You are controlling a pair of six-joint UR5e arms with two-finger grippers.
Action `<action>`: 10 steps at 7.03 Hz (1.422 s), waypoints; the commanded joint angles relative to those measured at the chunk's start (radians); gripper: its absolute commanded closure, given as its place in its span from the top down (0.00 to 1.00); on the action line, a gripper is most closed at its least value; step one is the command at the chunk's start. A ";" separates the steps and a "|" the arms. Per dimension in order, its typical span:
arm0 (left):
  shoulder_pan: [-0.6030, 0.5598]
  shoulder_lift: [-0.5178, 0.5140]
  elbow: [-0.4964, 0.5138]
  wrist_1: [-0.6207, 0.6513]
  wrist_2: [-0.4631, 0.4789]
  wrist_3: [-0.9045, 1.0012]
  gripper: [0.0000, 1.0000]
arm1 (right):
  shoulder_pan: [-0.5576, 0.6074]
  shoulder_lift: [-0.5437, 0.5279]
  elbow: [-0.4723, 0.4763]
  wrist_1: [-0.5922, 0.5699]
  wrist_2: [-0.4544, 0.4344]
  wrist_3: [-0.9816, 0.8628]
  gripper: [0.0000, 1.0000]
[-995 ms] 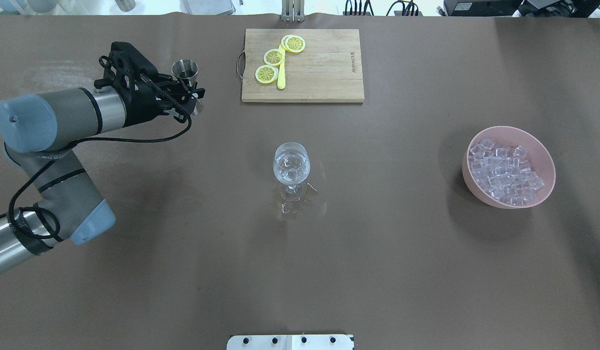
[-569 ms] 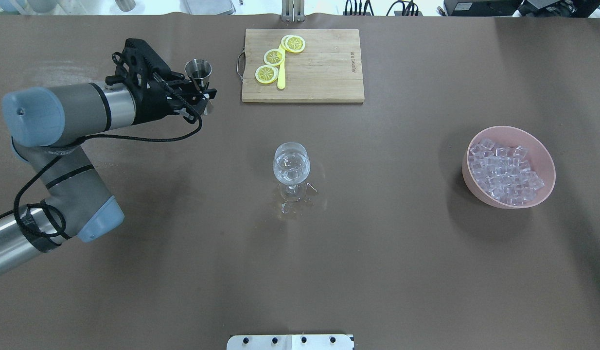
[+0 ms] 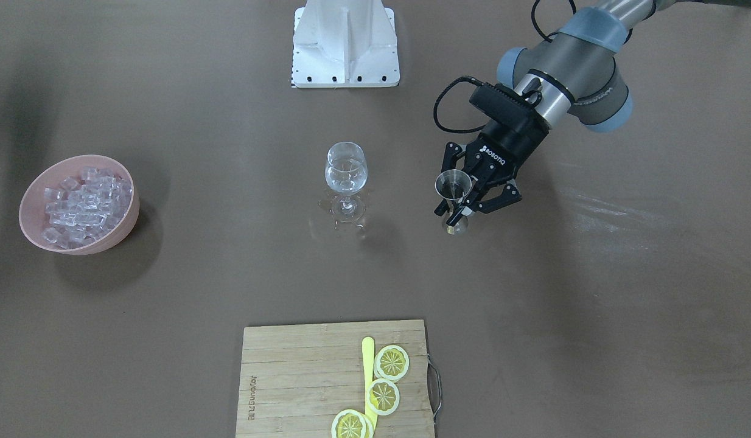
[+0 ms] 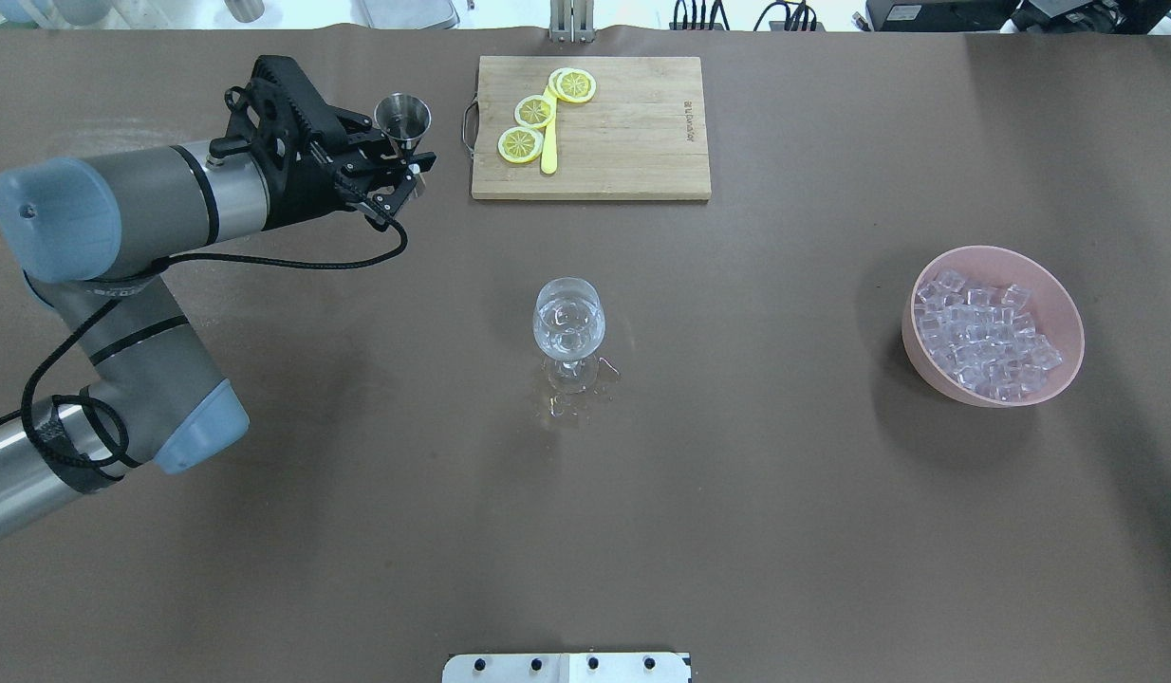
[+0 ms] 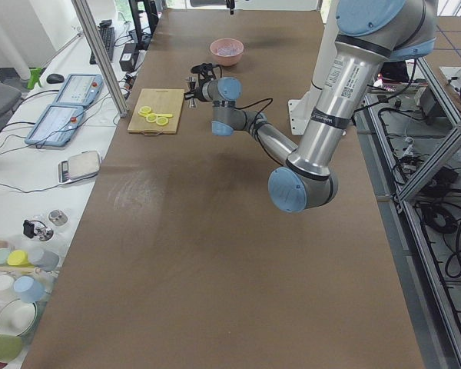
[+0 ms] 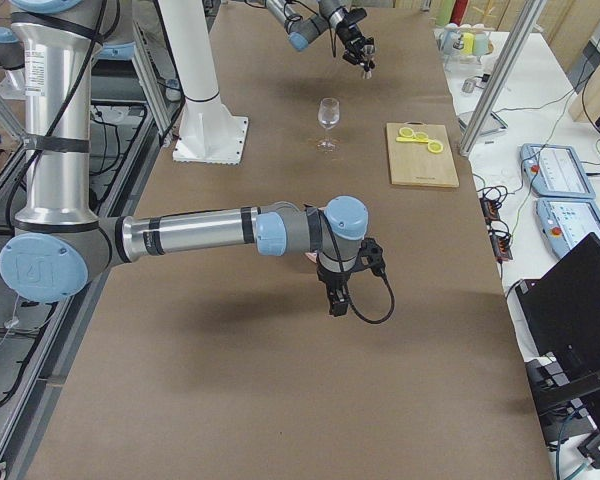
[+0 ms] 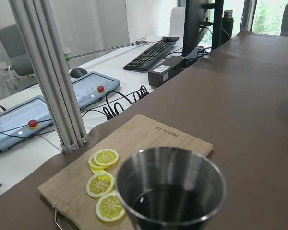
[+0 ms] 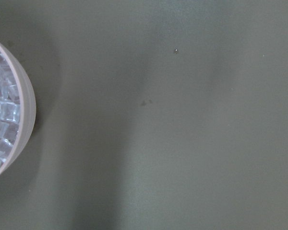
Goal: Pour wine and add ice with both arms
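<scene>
Overhead exterior view shows the left gripper (image 4: 410, 173) closed on a small steel jigger (image 4: 402, 118), which it grips at the narrow waist. The jigger stands upright between the jaws, its open mouth up. From the left wrist camera a dark liquid (image 7: 169, 205) is seen inside the cup, well below the rim.

Just beyond these jaws, on the far side of the jigger, lies a wooden cutting board (image 4: 633, 142) with four lemon slices (image 4: 535, 112) on it. The stemmed glass (image 4: 568, 324) stands on the brown table (image 4: 737, 522), well apart from the left jaws, toward the middle. It is upright with something clear inside. A few clear glossy bits lie at its foot; I cannot tell if they are ice or drops.

The ice (image 4: 984, 337) fills a pink bowl (image 4: 1068, 308), far from the left jaws, past the glass.

Only the exterior right view shows the right gripper (image 6: 335, 295) clearly. It hangs over the table with fingers pointing down, and I cannot tell whether its jaws are open or closed. In the right wrist camera the bowl rim and some cubes show only at the left edge, so the bowl is beside these jaws, not under them.
</scene>
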 commanded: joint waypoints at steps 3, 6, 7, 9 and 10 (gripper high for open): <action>0.210 -0.035 -0.015 0.006 0.367 0.340 0.00 | 0.000 0.001 0.000 0.001 0.001 0.002 1.00; 0.230 -0.042 -0.030 0.050 0.382 0.378 0.00 | -0.002 0.001 0.000 0.000 0.001 0.004 1.00; 0.235 -0.053 -0.032 0.084 0.382 0.387 0.00 | 0.000 0.001 0.000 0.000 0.001 0.010 1.00; 0.235 -0.084 -0.032 0.126 0.382 0.501 0.00 | 0.000 -0.001 0.000 0.000 0.002 0.011 1.00; 0.235 -0.079 -0.032 0.129 0.382 0.544 0.00 | -0.002 -0.001 -0.001 0.000 0.002 0.011 1.00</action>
